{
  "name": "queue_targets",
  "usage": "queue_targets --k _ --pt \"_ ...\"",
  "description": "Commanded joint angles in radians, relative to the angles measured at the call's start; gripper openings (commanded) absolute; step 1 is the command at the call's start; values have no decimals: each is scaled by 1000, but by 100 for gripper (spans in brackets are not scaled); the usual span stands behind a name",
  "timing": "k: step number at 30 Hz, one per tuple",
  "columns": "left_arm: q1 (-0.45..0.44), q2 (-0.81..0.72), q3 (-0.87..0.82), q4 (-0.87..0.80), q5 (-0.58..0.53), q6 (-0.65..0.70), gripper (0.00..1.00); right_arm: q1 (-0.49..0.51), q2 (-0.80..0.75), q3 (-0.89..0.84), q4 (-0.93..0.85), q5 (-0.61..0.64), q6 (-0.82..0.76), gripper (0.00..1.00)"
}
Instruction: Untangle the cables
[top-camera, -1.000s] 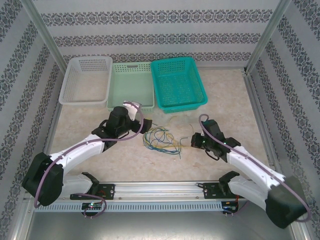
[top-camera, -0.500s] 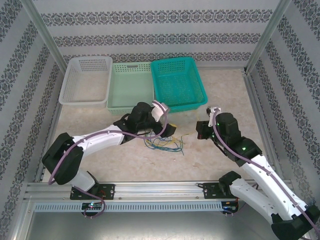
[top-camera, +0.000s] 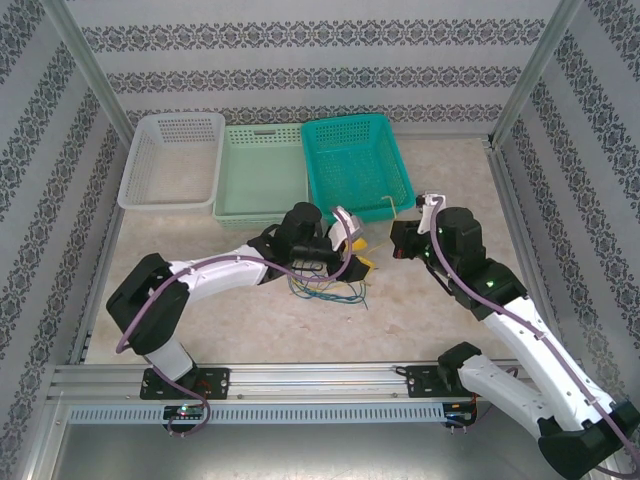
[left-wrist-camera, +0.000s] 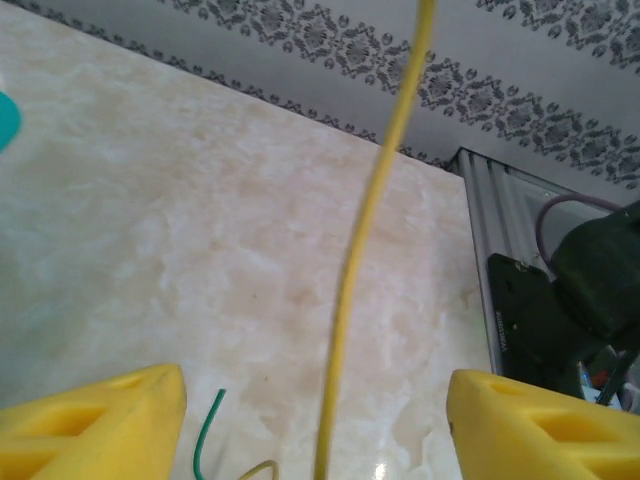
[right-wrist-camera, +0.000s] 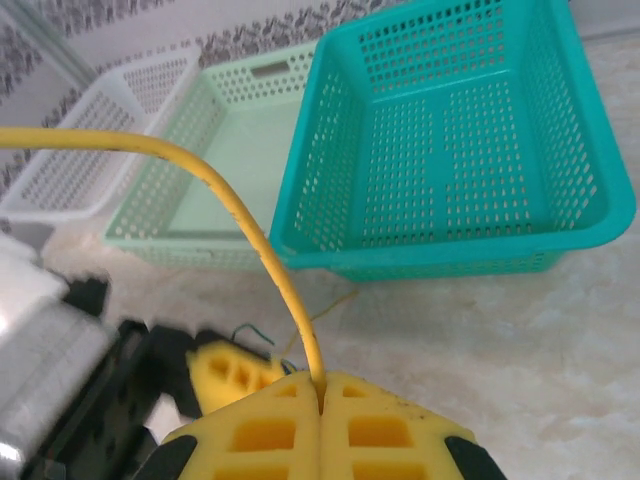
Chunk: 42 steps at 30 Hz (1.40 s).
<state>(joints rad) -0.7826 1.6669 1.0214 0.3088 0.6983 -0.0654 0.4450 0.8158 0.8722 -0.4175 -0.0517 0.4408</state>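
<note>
On the top external camera, the knot of thin, flexible yellow, green and blue cables (top-camera: 325, 285) lay on the pale marbled table (top-camera: 300, 335), in front of the teal perforated plastic basket (top-camera: 355, 170). The left gripper (top-camera: 357, 255) hovered at the knot's far right edge. The right gripper (top-camera: 396, 243) stood close beside it, raised toward the basket.

On the left wrist camera, the left gripper's yellow foam pads (left-wrist-camera: 90, 425) were spread wide and held nothing. The yellow cable (left-wrist-camera: 372, 200) ran straight up between them, touching neither, and a green cable end (left-wrist-camera: 205, 445) lay near the left-hand pad.

On the right wrist camera, the right gripper (right-wrist-camera: 322, 385) had its pads pressed together on the yellow cable, which arched up and away to the left from the pinch.

The step in hand looked like drawing the yellow strand out of the knot. The next move probably called for the left jaws to close on that strand, or pin the rest, while the right pulled away gently so green and blue did not drag along.
</note>
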Motion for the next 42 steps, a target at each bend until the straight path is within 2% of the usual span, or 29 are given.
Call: queue_targets --k 1,4,9,10,14,15,16,19,21,23,26,28,31,33,35,42 --pt "-19 32 48 38 58 -2 50 -46 -25 3 117 -22 109 0" --pt "-21 53 60 29 65 -12 31 -103 -56 -78 281 -85 233 0" --pt "-21 77 73 14 67 -49 4 -159 -60 -111 350 -88 361 0" --pt "-21 82 70 21 55 -62 0 -160 -56 -110 352 -87 376 0" --pt "-21 84 63 57 10 -118 0 -165 -46 -128 377 -79 452 0" --pt "-21 83 60 74 -2 -137 0 -163 -39 -131 383 -90 457 10" --pt "-21 83 59 94 -10 -155 0 -162 -27 -127 376 -104 439 29" --pt "-20 85 61 144 -35 -209 0 -138 -8 -111 340 -105 366 43" --pt "-19 82 62 181 -69 -252 0 -115 -13 -96 281 -60 285 73" --pt "-14 79 60 224 -100 -293 0 -96 -36 -95 234 -5 225 79" --pt "-6 73 67 258 -133 -340 0 -91 -114 -142 201 43 162 79" --pt "-1 70 75 272 -145 -361 0 -91 -152 -192 179 70 161 74" --pt "-1 64 82 310 -144 -384 0 -97 -166 -309 160 83 306 56" --pt "-1 59 80 327 -140 -394 0 -97 -123 -402 255 3 418 51" --pt "-1 51 74 344 -134 -395 0 -93 -58 -434 300 -33 486 50" --pt "-1 44 54 393 -63 -400 0 -65 154 -364 353 -76 515 55"
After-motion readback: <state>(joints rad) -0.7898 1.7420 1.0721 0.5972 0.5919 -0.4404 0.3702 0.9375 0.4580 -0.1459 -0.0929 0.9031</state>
